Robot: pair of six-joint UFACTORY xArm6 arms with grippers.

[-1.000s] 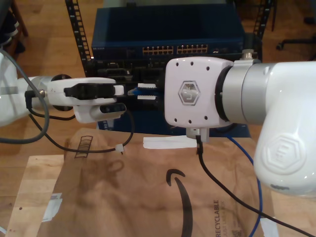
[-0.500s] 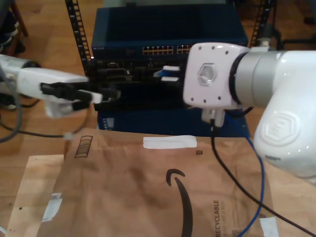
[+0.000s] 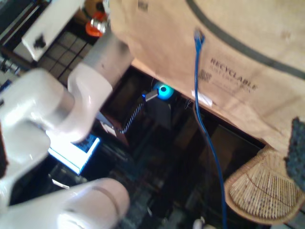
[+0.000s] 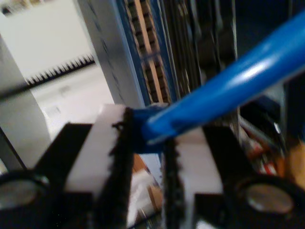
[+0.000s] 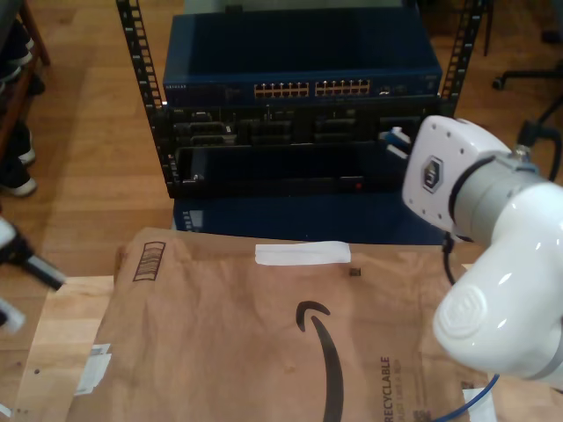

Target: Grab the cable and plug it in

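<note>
The blue cable (image 4: 228, 86) is clamped between the white fingers (image 4: 102, 148) of my second gripper (image 4: 145, 143), which is shut on it near its end. In the exterior view my second gripper (image 5: 394, 141) sits against the right part of the rack front, below the switch's row of ports (image 5: 312, 88). A short piece of the cable (image 5: 471, 404) shows at that view's bottom right. The first wrist view has the cable (image 3: 205, 124) running off the cardboard, its free plug (image 3: 198, 36) lying on the cardboard. My first arm (image 5: 22, 264) is a blur at the exterior view's left edge.
A brown cardboard sheet (image 5: 264, 352) covers the wooden table in front of the black rack (image 5: 176, 167). A white tape strip (image 5: 302, 254) lies on it. A wicker basket (image 3: 259, 191) stands on the floor below the table. The second arm's white body (image 5: 501, 290) fills the exterior view's right.
My second gripper has carried the cable's end to the right along the rack front. My first arm has pulled back from the rack to the exterior view's left edge.
</note>
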